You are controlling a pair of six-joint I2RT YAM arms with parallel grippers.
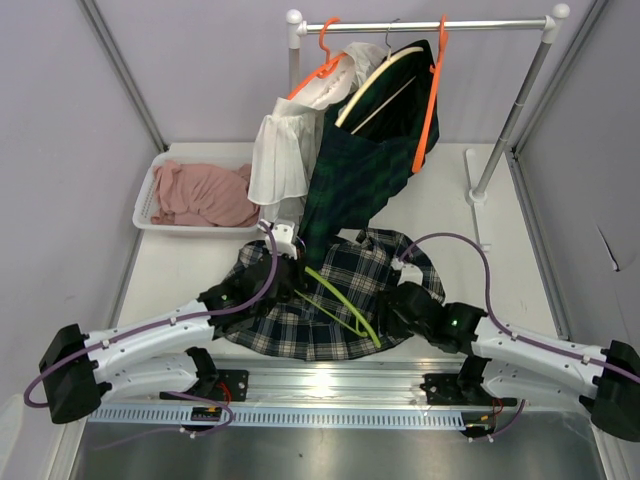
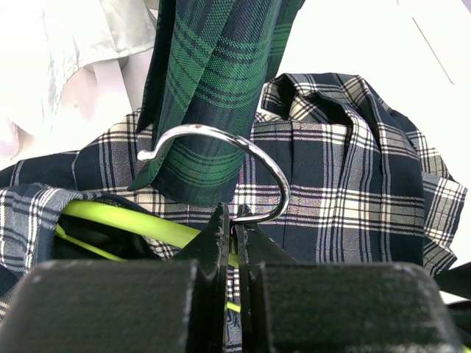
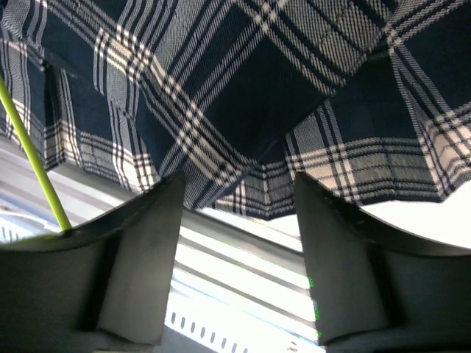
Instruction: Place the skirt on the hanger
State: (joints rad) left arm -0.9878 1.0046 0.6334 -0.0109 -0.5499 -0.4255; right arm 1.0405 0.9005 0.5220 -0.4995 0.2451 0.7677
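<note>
1. While I looked down through the top camera, the plaid skirt (image 1: 300,325) lay spread on the table (image 1: 170,270) near its front edge, between the two arms. The green hanger (image 1: 345,305) lay slantwise across it.
2. From that height both sets of fingers were only dark shapes at the skirt's edges, and I could not tell how far they were open.
3. My left wrist camera made it plain: the left fingers (image 2: 212,250) were pinched together on the wire neck just below the hanger's metal hook (image 2: 199,128). The hook arched upright above them, with the skirt behind it.
4. That view also showed a dark green tartan garment (image 2: 213,66) hanging down right behind the hook. I could not tell whether the two touched.
5. On the right wrist camera, the right fingers (image 3: 140,265) stood wide apart with nothing between them. The skirt's hem hung just beyond their tips, over a metal rail (image 3: 243,265), and a thin green length of hanger crossed the left edge.
6. Only the top camera took in the rack (image 1: 430,24) at the back, which carried the tartan garment and a white blouse (image 1: 280,150). It also showed the basket (image 1: 148,195) of pink cloth (image 1: 205,195) at the far left.
</note>
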